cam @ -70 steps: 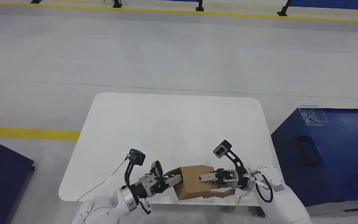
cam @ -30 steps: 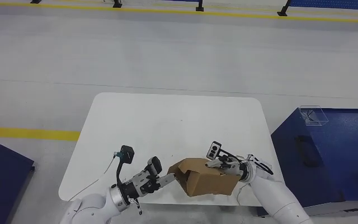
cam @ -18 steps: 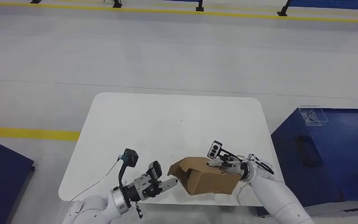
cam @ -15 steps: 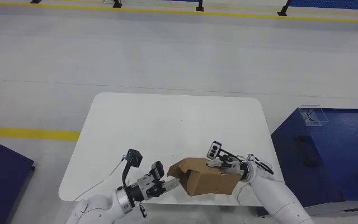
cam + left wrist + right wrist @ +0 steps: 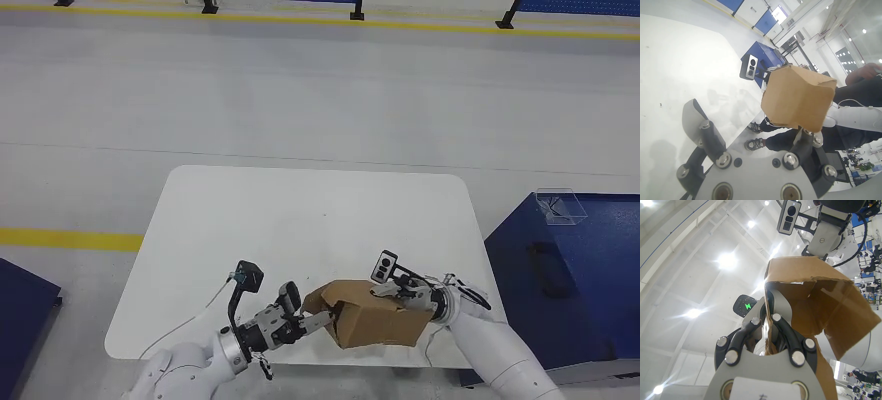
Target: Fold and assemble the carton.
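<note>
Right pincer [image 5: 766,306] is clamping the carton [image 5: 365,315] wall mid-fold; left pincer [image 5: 746,121] is hanging open, probably pushing on it next.

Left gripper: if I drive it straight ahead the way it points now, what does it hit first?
The carton: it sits just ahead of the open left gripper, one finger seemingly at its lower edge.

White table [image 5: 300,220] with rounded corners stands on a grey floor [image 5: 300,90]. The surface carries a few small dark specks [image 5: 660,104]. A brown carton [image 5: 365,315] is at the near edge, right of centre; contact with the surface cannot be confirmed.
</note>
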